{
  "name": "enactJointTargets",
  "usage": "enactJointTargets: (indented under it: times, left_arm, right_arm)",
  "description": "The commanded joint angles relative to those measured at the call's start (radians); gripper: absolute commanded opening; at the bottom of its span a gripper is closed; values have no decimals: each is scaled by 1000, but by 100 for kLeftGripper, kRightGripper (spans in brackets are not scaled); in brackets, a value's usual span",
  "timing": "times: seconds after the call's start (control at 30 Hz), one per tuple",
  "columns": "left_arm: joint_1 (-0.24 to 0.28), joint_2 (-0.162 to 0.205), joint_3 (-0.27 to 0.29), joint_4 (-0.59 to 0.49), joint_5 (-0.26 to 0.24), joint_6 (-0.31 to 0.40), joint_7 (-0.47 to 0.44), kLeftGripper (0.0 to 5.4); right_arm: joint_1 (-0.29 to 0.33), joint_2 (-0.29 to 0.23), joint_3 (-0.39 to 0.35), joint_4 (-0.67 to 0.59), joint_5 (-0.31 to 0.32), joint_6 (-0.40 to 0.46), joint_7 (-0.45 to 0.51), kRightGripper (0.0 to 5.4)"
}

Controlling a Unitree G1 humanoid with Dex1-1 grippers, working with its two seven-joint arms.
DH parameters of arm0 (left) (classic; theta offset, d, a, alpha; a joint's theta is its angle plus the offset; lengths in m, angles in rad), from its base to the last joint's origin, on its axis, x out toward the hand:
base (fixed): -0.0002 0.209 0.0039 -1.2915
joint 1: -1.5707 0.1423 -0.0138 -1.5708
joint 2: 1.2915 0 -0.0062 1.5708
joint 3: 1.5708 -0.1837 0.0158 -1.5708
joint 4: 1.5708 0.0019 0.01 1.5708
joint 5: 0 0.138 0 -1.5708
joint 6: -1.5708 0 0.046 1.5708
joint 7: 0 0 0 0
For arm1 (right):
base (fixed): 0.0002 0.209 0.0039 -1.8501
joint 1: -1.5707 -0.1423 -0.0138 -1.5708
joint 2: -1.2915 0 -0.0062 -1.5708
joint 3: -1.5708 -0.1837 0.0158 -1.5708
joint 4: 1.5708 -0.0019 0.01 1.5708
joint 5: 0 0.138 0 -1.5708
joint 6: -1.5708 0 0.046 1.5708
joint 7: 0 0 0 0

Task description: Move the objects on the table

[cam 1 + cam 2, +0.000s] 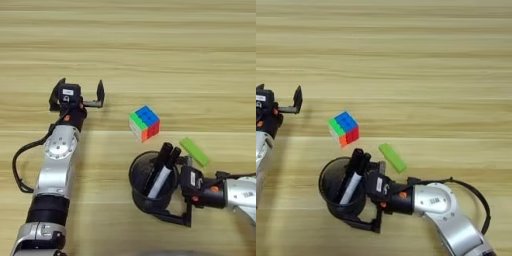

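My right gripper (176, 192) is nearest to me and at work: its two black fingers straddle the black mesh pen cup (141, 177), one finger (172, 218) running along the cup's near outside, the other up by its far rim. The fingers are spread wide around the cup, though whether they pinch it firmly or at all I cannot tell. The cup stands upright on the table (150, 50), and the black-and-white marker (161, 177) leans inside it, its black cap poking over the cup's far rim.

Just beyond the cup, on its right, lies the flat green block (194, 151), close to the cup but apart from it. A little further out from the cup sits the puzzle cube (144, 122), clear of everything.

Well off to the cup's left and further out, my left gripper (77, 95) hovers with its fingers spread wide, holding nothing.

The step in hand looks like releasing the cup. Next I would need to back the open gripper away evenly, keeping the cup upright so the marker does not tip out, and steer wide of the green block.
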Motion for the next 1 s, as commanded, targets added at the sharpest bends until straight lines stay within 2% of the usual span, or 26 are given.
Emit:
enactJointTargets:
  times: [0.03, 0.2, 0.47, 0.6, 0.73, 1.0]
  left_arm:
    - [-12, 0, -8, 5, 15, -9, 3, 540]
    - [-11, 1, -10, 3, 18, -10, 5, 540]
    - [-13, 1, -11, 7, 18, -13, 7, 540]
    - [-13, 1, -11, 7, 18, -13, 7, 540]
    - [-14, 2, -12, 9, 18, -14, 6, 540]
    - [-16, 1, -14, 15, 19, -17, 6, 540]
  right_arm:
    - [22, -38, -37, -52, 46, 9, 24, 536]
    - [63, -98, -76, -118, 104, 41, 61, 536]
    - [134, -209, -141, -159, 149, 62, 128, 536]
    - [168, -255, -197, -193, 209, 78, 163, 536]
    - [165, -260, -250, -202, 267, 111, 160, 536]
    - [114, -227, -286, -142, 229, 150, 90, 536]
